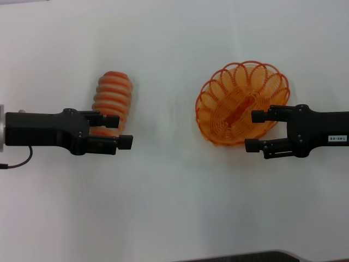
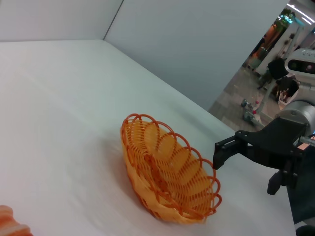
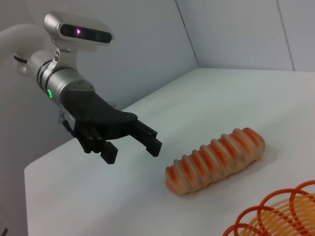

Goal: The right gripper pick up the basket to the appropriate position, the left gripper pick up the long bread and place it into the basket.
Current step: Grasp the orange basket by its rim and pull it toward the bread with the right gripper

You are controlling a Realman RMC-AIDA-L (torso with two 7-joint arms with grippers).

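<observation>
Directly beyond left gripper (image 1: 118, 131): long bread (image 1: 113, 95).

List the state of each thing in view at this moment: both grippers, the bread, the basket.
left gripper: open, over the near end of the long bread, holding nothing.
right gripper: open, at the basket's near right rim, not gripping it.
long bread: lying on the white table, outside the basket, not lifted.
basket: upright on the table, empty.

Striped long bread (image 1: 113, 99) lying left; orange basket (image 1: 240, 103) right, apart.
</observation>
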